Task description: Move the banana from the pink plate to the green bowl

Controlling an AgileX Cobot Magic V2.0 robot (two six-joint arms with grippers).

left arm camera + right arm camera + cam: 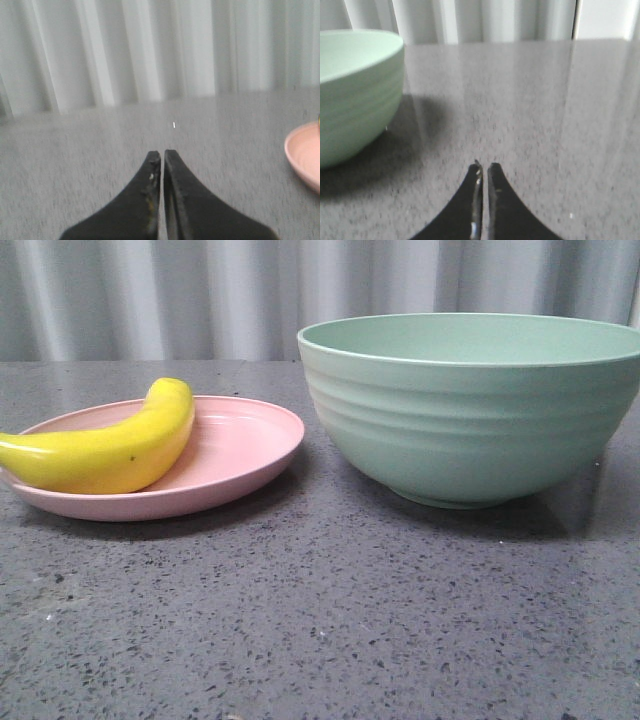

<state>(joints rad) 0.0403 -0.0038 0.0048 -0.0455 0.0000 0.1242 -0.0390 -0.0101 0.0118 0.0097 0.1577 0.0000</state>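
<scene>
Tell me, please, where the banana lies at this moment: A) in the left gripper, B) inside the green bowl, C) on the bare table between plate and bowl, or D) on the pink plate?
D: in the front view the banana rests on the pink plate, apart from the green bowl, and the left gripper is shut on nothing.
</scene>
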